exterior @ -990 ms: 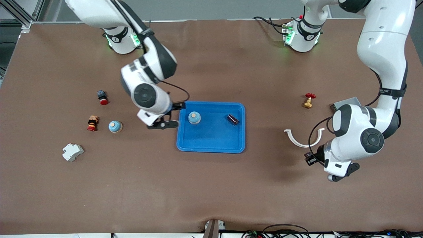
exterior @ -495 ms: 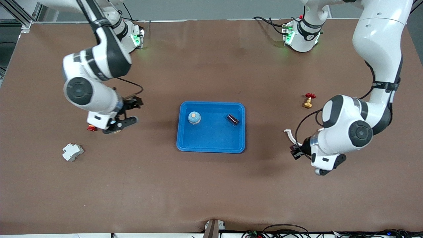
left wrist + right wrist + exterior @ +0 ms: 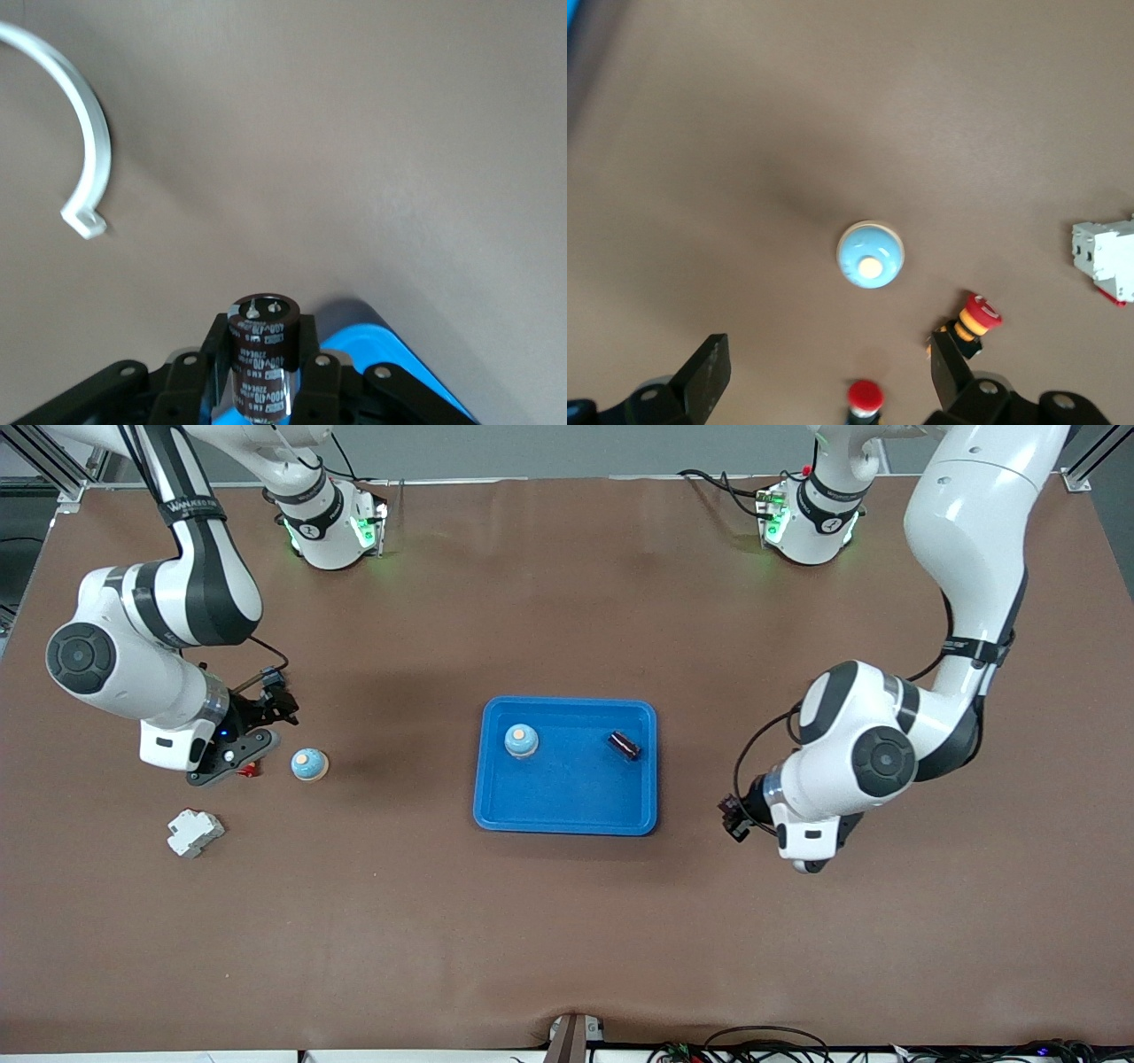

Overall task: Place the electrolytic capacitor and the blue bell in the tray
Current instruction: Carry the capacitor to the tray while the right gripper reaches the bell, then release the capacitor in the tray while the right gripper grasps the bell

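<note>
The blue tray (image 3: pixel 567 806) lies mid-table with a blue bell (image 3: pixel 521 740) and a dark electrolytic capacitor (image 3: pixel 624 745) in it. A second blue bell (image 3: pixel 309 763) (image 3: pixel 870 255) stands on the table toward the right arm's end. My right gripper (image 3: pixel 259 733) (image 3: pixel 828 359) hangs open beside that bell, over a small red button (image 3: pixel 865 396). My left gripper (image 3: pixel 733 815) (image 3: pixel 264 335) is shut on another brown capacitor (image 3: pixel 264 354), over the bare table just off the tray's edge at the left arm's end. A corner of the tray (image 3: pixel 403 354) shows in the left wrist view.
A white breaker (image 3: pixel 194 832) (image 3: pixel 1106 258) lies nearer the front camera than the right gripper. A red-and-yellow stop button (image 3: pixel 974 319) sits beside the right gripper's finger. A white C-shaped clip (image 3: pixel 89 150) lies on the table by the left gripper.
The right arm swung from the tray's edge toward its own end of the table, and is still moving near the second bell. The left arm carried its capacitor steadily toward the tray.
</note>
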